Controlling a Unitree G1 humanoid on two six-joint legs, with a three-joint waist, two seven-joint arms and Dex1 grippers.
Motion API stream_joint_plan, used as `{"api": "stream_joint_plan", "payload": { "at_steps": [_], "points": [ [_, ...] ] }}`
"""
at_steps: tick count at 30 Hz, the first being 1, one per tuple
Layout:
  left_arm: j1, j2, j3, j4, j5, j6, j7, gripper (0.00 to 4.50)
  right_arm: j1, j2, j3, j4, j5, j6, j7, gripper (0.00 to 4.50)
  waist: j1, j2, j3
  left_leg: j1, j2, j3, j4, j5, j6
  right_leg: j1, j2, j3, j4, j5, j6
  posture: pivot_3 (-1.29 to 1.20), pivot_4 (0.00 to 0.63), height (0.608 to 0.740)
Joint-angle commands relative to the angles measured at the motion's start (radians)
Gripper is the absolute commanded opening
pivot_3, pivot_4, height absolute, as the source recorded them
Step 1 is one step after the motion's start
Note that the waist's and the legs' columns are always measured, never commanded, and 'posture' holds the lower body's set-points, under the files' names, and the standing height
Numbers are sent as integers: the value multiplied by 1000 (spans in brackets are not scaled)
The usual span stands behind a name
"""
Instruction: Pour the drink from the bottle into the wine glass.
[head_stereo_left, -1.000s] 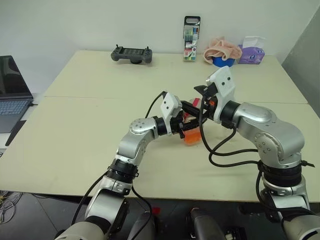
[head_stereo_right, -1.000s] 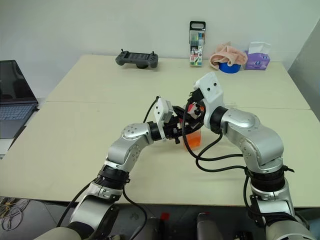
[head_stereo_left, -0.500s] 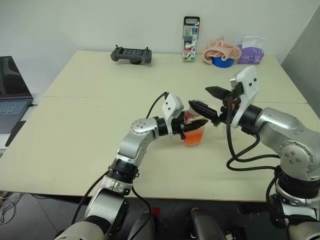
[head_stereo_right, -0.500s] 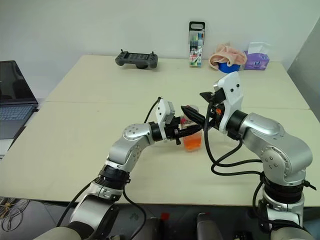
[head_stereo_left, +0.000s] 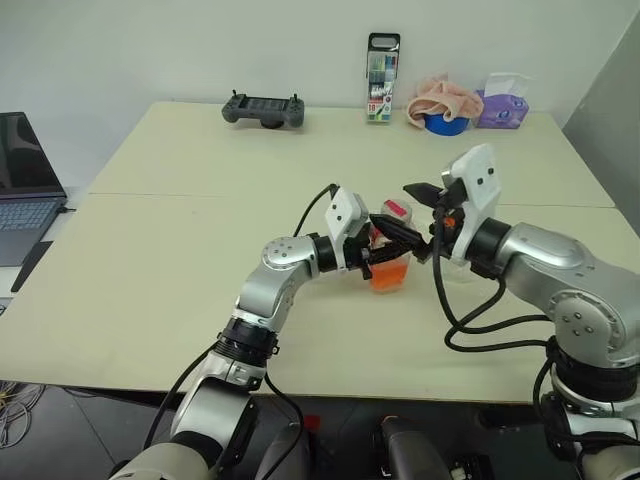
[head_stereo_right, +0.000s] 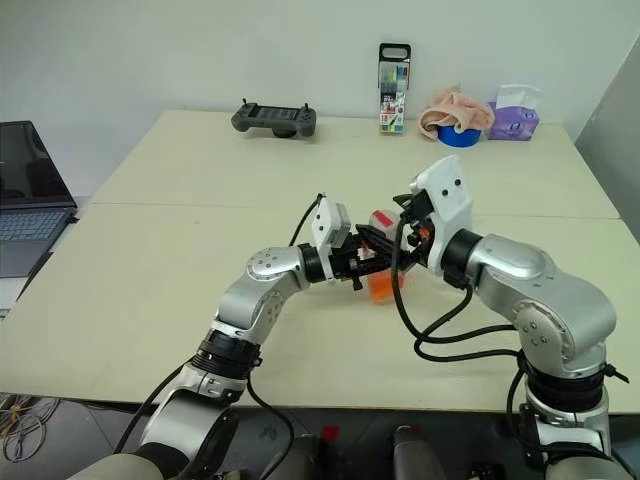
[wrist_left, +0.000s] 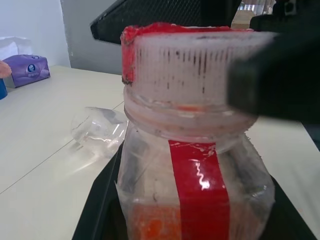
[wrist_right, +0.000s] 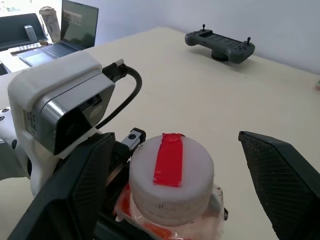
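The left hand is clamping the bottle upright above the counter. The right hand is hanging spread wide, one finger on each side of the cap. The wine glass is lying tipped just beyond the bottle. A skewed closing could miss the cap, spilling the drink.

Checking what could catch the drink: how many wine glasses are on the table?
1: the wine glass lies on the table just behind the bottle; others could be hidden behind the arms.
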Motion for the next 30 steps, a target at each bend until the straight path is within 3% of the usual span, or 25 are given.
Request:
{"api": "stream_joint_plan", "payload": {
  "at_steps": [1,14,30],
  "points": [
    [-27,-8,5,-23,-4,-22,2,1691,-20,22,30,14,-51,-54,-37,4209,0,0,0,0,0,0,0,0,0,0,0,0,0,0,0,0,150,740],
    [-21,-9,6,-28,-5,-21,10,1691,-56,42,30,93,-155,-86,-78,4209,0,0,0,0,-1,0,0,0,0,0,0,0,0,0,0,0,150,740],
    [-32,-6,8,-2,3,-31,-1,1691,48,2,-60,-48,-31,4,-28,4209,0,0,0,0,-1,0,0,0,0,0,0,0,0,0,0,0,150,740]
  ]
}}
